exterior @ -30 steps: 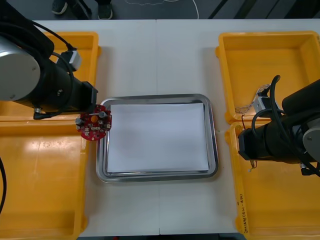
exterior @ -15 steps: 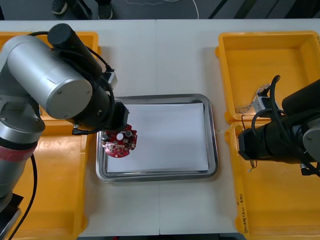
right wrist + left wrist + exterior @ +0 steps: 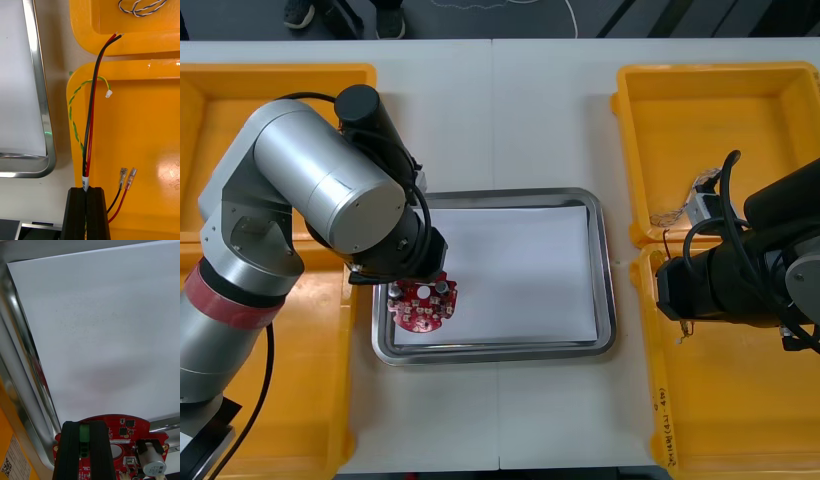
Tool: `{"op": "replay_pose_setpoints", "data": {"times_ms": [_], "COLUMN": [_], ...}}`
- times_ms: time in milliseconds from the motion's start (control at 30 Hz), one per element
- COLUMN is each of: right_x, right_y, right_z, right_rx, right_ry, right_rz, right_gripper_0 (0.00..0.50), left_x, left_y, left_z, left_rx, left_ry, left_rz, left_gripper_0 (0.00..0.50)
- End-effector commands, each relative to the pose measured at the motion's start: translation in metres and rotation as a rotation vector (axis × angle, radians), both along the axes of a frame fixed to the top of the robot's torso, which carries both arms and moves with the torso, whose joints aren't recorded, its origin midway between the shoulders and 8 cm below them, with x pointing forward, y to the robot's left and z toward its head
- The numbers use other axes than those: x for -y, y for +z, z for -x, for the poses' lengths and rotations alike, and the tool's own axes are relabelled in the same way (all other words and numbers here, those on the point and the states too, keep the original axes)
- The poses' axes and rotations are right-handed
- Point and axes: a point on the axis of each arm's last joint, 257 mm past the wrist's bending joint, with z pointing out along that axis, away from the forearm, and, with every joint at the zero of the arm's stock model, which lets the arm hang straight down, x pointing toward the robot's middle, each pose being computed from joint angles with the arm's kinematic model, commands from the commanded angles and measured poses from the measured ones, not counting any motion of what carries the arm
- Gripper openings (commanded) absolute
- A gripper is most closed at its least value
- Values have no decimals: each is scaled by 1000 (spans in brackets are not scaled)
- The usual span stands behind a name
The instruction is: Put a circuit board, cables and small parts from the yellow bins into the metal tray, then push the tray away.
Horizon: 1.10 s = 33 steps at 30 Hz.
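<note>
Placing circuit board [image 3: 421, 306]: gripped by fingers of left gripper [image 3: 85, 425], low over tray [image 3: 607, 300] at its 8 o'clock corner. Pinching cable [image 3: 91, 112] in right gripper [image 3: 87, 189], over bin [image 3: 150, 123] at 3 o'clock. Next, by judgement: open left fingers, lift clear.

Silver-grey left arm [image 3: 320, 190], red band [image 3: 225, 300], black wrists [image 3: 720, 280], looping black cables [image 3: 726, 185], flat black gripper fingers [image 3: 69, 450]
</note>
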Motion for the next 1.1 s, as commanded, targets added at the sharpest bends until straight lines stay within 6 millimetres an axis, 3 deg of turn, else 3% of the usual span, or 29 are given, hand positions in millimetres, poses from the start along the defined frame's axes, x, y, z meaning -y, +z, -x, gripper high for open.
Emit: {"op": "replay_pose_setpoints", "data": {"times_ms": [33, 1100], "right_x": [2, 4], "right_y": [15, 13], "right_z": [-9, -9], "right_rx": [46, 46], "right_ry": [30, 34], "right_rz": [10, 19], "right_gripper_0": [0, 0], "left_x": [12, 27], "left_y": [2, -37], "left_z": [2, -1], "left_rx": [15, 94], "left_ry": [-28, -92], "left_rz": [-3, 4], "left_gripper_0": [0, 0]}}
